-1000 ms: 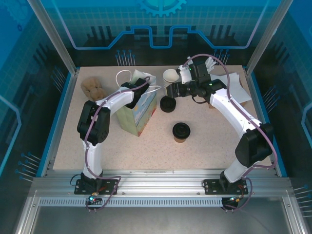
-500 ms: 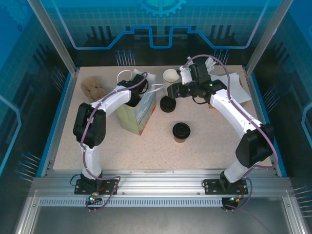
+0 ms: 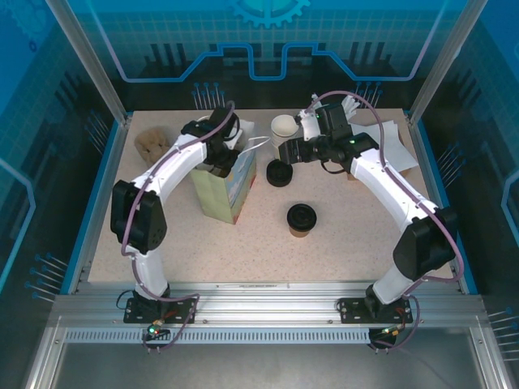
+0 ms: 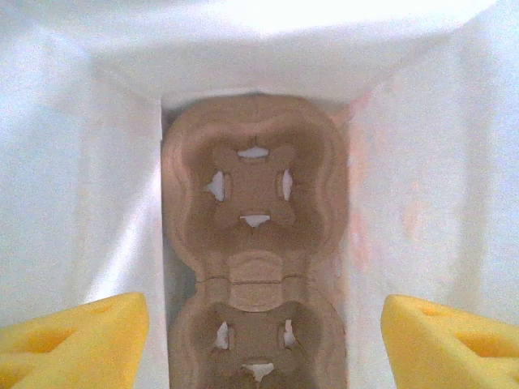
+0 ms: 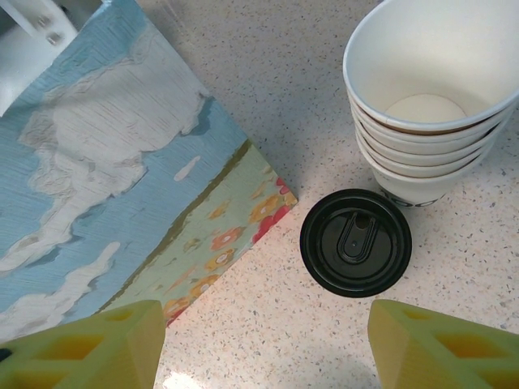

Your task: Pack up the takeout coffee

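Note:
The takeout coffee, a brownish cup under a black lid, stands alone mid-table, apart from both arms. My left gripper hangs over the mouth of a paper bag painted with sky and flowers. From the left wrist, my left gripper is open above a brown pulp cup carrier lying on the bag's floor between white walls. My right gripper hovers at the back; seen from its wrist, the right gripper is open over bare table, with the bag to its left.
A loose black lid lies by a stack of lidless white cups. A brown lumpy object sits back left, white papers back right. Blue rails edge the table.
My left gripper has opened wider, and its arm has swung left and back over the bag, which now stands straighter. The right arm and the coffee have not moved.

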`<state>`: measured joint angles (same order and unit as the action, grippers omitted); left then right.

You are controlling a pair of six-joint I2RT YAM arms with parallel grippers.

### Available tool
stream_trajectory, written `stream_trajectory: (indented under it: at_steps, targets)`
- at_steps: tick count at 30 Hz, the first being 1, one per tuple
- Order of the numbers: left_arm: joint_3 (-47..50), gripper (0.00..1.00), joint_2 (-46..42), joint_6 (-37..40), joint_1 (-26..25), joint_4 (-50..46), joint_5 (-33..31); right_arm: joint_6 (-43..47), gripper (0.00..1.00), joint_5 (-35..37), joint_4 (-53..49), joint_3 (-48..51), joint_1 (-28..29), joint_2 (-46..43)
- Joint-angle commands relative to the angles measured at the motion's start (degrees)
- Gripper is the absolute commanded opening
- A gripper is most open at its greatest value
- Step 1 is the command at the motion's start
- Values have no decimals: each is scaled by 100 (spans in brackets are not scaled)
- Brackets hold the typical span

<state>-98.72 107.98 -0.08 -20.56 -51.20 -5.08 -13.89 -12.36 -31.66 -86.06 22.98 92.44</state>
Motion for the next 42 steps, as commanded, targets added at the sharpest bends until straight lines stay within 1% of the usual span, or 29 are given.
stream_trajectory:
  at_steps: [1,11,16,18,20,21,25,28,31,32,34,36,38,42]
  targets:
    - [-491,77,-348,7,45,-330,16,26,68,21,-35,68,48,-233]
    - [-1577,75,-733,-7,43,-393,56,-25,68,80,-24,75,57,-520]
    - [-1744,75,-1248,-163,30,0,39,-61,69,171,-7,169,54,-753]
    - [-1567,74,-1580,-304,-17,221,166,-79,69,231,-24,297,70,-892]
    - [-1186,74,-2020,-461,-199,467,335,-80,69,282,-88,597,88,-1140]
    - [-1016,74,-2208,-475,-350,525,428,-95,69,300,-168,772,93,-1275]
    - [-148,75,-2843,-618,-1276,679,545,-289,73,281,-453,1868,52,-2073]
    - [677,75,-3218,-933,-1728,874,970,-490,79,-217,-421,2645,-236,-2423]
    - [1422,75,-3472,-1151,-2055,1147,1426,-653,82,-1032,-207,3124,-561,-2247]
    - [1610,74,-3526,-1251,-2140,1234,1564,-689,86,-1261,-71,3233,-631,-2139]
    - [1846,74,-3578,-1357,-2205,1305,1743,-726,88,-1452,135,3344,-666,-1919]
    - [2002,73,-3629,-1381,-2234,1268,1704,-698,88,-1600,310,3392,-678,-1689]
    - [2136,73,-3682,-1383,-2235,1266,1588,-610,88,-1602,340,3385,-689,-1470]
    - [2259,73,-3721,-1373,-2236,1297,1570,-553,88,-1862,575,3488,-689,-1254]
